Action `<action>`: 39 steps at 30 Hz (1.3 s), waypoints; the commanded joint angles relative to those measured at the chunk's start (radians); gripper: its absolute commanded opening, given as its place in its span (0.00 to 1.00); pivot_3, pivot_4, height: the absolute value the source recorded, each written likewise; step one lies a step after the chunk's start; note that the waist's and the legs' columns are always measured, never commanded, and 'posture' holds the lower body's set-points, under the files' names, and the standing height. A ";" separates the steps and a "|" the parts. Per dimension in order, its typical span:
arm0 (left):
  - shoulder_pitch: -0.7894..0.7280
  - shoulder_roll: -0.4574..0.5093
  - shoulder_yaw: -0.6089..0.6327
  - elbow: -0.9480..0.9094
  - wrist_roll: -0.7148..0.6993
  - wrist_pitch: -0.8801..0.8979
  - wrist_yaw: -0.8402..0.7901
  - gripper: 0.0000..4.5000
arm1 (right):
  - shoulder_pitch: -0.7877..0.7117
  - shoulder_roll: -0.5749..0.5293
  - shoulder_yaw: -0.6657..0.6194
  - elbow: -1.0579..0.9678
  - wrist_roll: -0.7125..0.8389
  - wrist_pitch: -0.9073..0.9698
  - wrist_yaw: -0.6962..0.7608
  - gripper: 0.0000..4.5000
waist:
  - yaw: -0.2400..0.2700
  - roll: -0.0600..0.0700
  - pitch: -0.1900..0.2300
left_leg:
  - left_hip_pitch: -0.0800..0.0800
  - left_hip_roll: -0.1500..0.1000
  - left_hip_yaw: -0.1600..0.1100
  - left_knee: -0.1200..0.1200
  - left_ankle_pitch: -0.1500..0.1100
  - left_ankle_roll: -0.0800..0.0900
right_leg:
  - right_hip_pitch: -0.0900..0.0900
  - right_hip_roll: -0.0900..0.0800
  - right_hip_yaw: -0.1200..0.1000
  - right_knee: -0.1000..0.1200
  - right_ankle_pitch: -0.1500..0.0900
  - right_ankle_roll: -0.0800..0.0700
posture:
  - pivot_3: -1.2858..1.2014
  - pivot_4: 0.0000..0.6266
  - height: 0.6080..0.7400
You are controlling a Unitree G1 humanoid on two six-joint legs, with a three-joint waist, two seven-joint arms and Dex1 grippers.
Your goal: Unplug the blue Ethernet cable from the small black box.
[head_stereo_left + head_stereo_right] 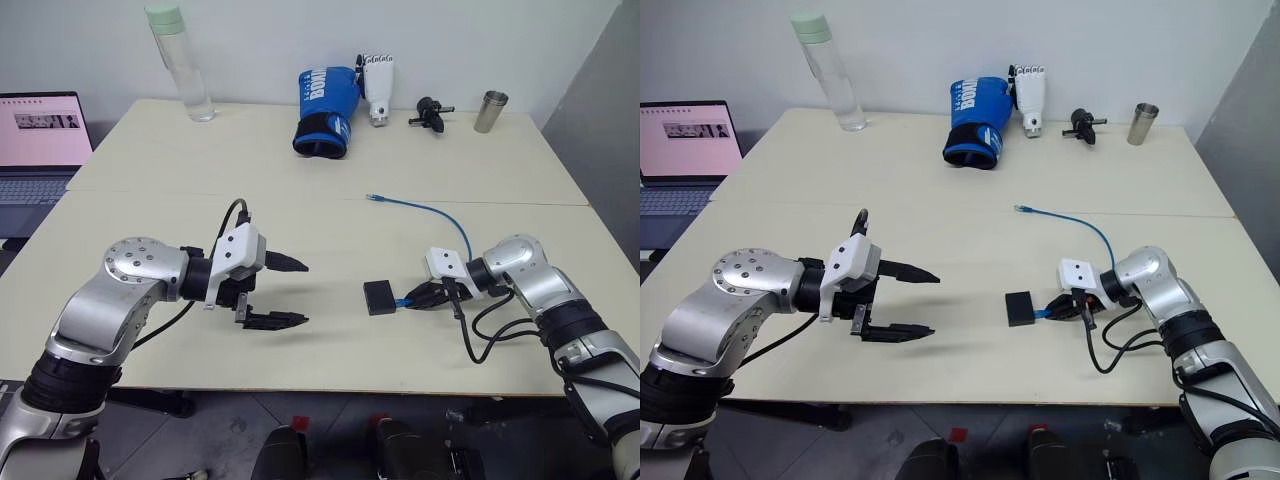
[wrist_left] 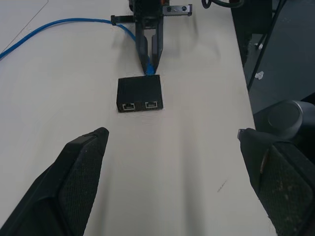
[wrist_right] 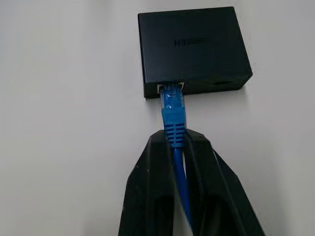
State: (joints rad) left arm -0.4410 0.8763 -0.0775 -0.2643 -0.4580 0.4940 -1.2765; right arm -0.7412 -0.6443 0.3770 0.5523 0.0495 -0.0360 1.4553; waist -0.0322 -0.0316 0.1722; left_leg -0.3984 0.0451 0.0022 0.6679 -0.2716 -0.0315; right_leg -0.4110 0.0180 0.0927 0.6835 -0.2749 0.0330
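The small black box (image 3: pixel 193 49) lies flat on the pale table (image 1: pixel 300 200), toward four o'clock of its middle, and the blue Ethernet cable (image 3: pixel 173 110) is still seated in a port on the box's edge at three o'clock. From there the cord is seen curving away across the table toward one o'clock, its free plug (image 1: pixel 374 198) resting near the seam between the two tabletops. The right gripper (image 3: pixel 178 142) is closed on the cable just behind the plug's ribbed boot, its fingers (image 3: pixel 152 187) pinched narrow around the cord; the grip is judged to be placed that close to the box so that a pull acts straight along the port. The left gripper (image 1: pixel 285 292) is held above the table at nine o'clock of the box, well apart from it, fingers (image 2: pixel 78 167) spread wide and holding nothing, apparently kept ready to steady the box, which is not pinned down.
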 commanded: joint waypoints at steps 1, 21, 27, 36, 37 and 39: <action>-0.016 -0.005 0.004 -0.006 -0.003 -0.011 -0.002 1.00 | 0.006 -0.019 -0.048 -0.073 0.020 0.030 0.003 0.01 | 0.000 0.000 0.000 | 0.000 0.000 0.000 0.000 0.000 0.000 | 0.000 0.000 0.000 0.000 0.000 0.000 | 0.52 0.24 1.00; -0.375 -0.258 0.148 0.358 -0.194 0.266 0.220 1.00 | 0.001 -0.075 -0.231 -0.377 -0.431 -0.489 -0.839 0.01 | 0.001 0.001 0.001 | -0.003 -0.001 -0.002 0.009 0.000 0.000 | -0.001 -0.001 -0.001 0.008 0.000 0.000 | 0.52 0.24 1.00; -0.443 -0.355 0.109 0.451 -0.133 0.176 0.229 1.00 | 0.009 -0.037 -0.203 -0.407 -0.524 -0.533 -0.957 0.01 | 0.000 0.001 0.001 | -0.002 -0.001 -0.001 0.009 0.001 -0.001 | -0.001 -0.001 0.000 0.009 0.000 0.000 | 0.52 0.24 1.00; -0.503 -0.443 0.081 0.548 -0.054 0.049 0.225 1.00 | -0.001 0.005 -0.180 -0.426 -0.529 -0.514 -0.969 0.01 | 0.000 0.001 0.001 | -0.002 -0.002 0.000 0.009 0.002 -0.003 | -0.001 -0.001 0.001 0.009 0.000 0.000 | 0.52 0.24 1.00; -0.505 -0.444 0.077 0.553 -0.047 0.044 0.218 1.00 | -0.003 0.008 -0.177 -0.426 -0.528 -0.511 -0.969 0.01 | 0.000 0.001 0.001 | -0.002 -0.002 0.000 0.009 0.002 -0.003 | -0.001 -0.001 0.001 0.009 0.000 0.000 | 0.52 0.24 1.00; -0.508 -0.450 0.081 0.561 -0.051 0.048 0.209 0.90 | -0.010 0.015 -0.173 -0.425 -0.528 -0.506 -0.971 0.01 | 0.000 0.001 0.001 | -0.002 -0.002 0.000 0.009 0.002 -0.003 | -0.001 -0.001 0.001 0.009 0.000 0.000 | 0.52 0.24 1.00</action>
State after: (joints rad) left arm -0.9255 0.4314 0.0036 0.3007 -0.5066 0.5572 -1.0536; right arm -0.7247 -0.6296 0.2185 0.1619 -0.4892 -0.5460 0.4998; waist -0.0322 -0.0306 0.1733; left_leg -0.4004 0.0432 0.0019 0.6767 -0.2701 -0.0343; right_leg -0.4123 0.0172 0.0939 0.6925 -0.2751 0.0334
